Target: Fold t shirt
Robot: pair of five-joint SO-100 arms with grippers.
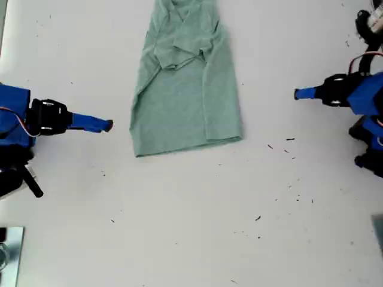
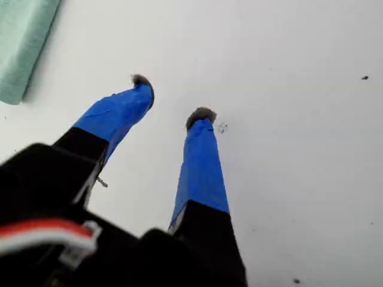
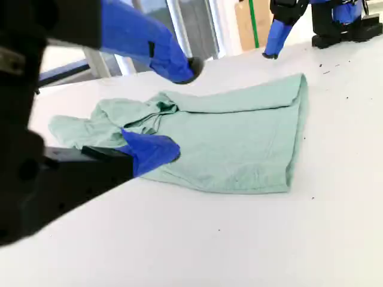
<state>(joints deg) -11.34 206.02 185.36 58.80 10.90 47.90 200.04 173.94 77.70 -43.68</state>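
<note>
With both my first gripper [image 2: 170,98] and my second gripper [image 3: 182,107] spread apart and empty, a pinch at the t shirt [image 1: 185,89], at 12 o'clock on the table [image 1: 179,227], could catch only one layer.

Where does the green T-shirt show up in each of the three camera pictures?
Exterior view: the t shirt lies top centre.
First wrist view: only an edge of it, beyond the fingertips.
Second wrist view: nearly whole, beyond the jaws.
Shared landmark: its hem corner.
</note>
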